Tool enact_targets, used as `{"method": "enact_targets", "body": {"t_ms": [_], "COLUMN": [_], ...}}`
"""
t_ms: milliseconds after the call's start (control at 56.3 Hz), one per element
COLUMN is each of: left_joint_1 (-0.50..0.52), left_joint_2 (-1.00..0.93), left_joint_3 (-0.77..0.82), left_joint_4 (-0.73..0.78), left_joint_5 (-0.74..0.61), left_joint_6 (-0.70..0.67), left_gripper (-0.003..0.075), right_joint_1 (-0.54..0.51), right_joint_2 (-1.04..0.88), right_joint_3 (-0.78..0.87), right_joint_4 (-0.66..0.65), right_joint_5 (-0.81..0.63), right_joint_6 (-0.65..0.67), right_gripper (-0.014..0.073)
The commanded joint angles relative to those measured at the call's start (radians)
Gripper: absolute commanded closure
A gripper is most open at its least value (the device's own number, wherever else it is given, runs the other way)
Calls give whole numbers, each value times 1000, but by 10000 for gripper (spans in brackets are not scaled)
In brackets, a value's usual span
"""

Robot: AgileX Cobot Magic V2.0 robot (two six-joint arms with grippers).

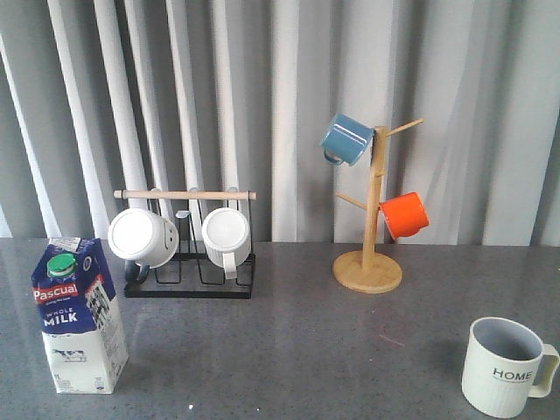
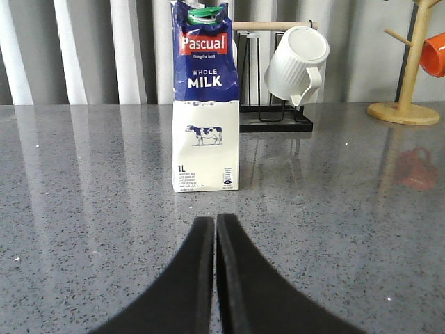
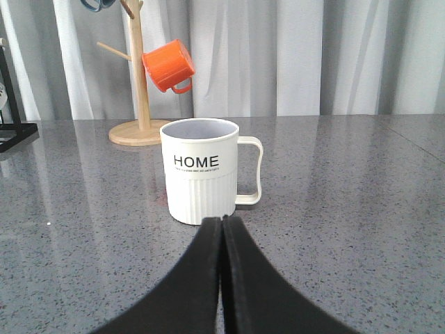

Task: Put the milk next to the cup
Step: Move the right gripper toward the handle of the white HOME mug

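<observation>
Milk [image 1: 79,317] – lower left of front frame, upright on tabletop [image 1: 297,350]; cup [image 1: 507,367] lower right, well apart. Left claw [image 2: 214,224], right claw [image 3: 222,224] – both pressed together, empty. Advice: spread left claw, grip carton mid-body, keep upright.

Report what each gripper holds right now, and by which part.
Nothing is held. The left gripper is shut and empty, short of the milk. The right gripper is shut and empty, just short of the cup.

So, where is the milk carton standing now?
In the front view the milk carton stands upright at the near left of the table, in front of the black mug rack, far from the HOME mug.
</observation>
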Motion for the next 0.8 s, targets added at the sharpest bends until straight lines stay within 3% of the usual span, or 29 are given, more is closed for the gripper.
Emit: {"method": "enact_targets", "body": {"t_ms": [0, 302, 408, 479, 657, 781], "left_joint_1": [1, 1, 1, -2, -2, -2], "left_joint_2": [-13, -13, -13, -13, 63, 265], "left_joint_3": [-21, -24, -66, -123, -335, -510], "left_joint_4": [-2, -4, -87, -89, -74, -74], "left_joint_5": [-67, -85, -178, -224, -266, -135], "left_joint_6": [-8, -15, -162, -215, -187, -189], "left_gripper": [726, 726, 726, 726, 726, 726], "right_joint_1": [-7, -7, -6, -6, -6, -7], "right_joint_2": [-16, -15, -15, -15, 108, 327], "right_joint_3": [-28, -28, -79, -150, -340, -435], "right_joint_4": [-7, -9, 76, 66, -4, -135], "right_joint_5": [-76, -123, -249, -297, -310, -265], "right_joint_6": [-4, -2, 66, 49, 43, -8], "right_gripper": [602, 602, 602, 602, 602, 602]}}
